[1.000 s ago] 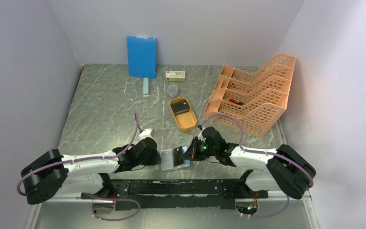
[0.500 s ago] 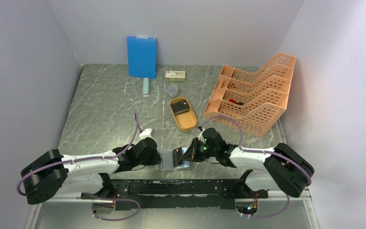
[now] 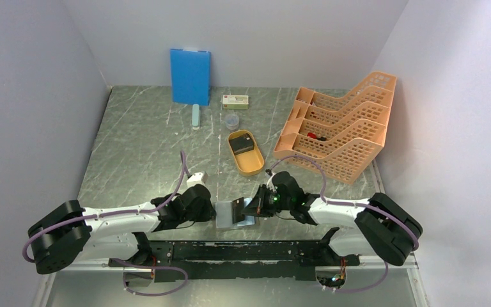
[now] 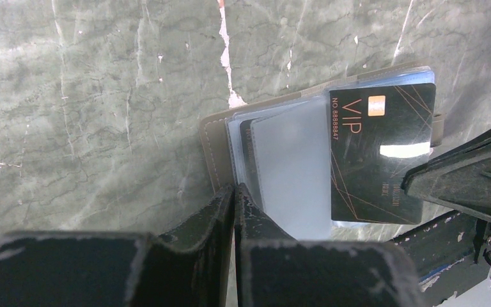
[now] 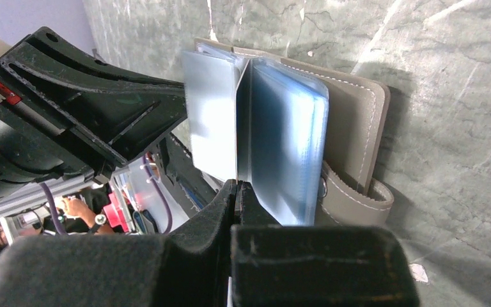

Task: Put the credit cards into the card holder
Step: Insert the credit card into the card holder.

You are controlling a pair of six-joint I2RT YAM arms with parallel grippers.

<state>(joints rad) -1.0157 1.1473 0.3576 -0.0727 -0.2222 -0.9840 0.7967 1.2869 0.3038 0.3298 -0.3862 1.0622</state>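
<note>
Lying open at the table's (image 3: 140, 147) near edge, the card holder (image 3: 226, 215) sat between the two arms. The left jaws were clenched on one of its clear sleeves. The right jaws pinched a black credit card (image 4: 380, 153) that lay over the opposite sleeves.
</note>
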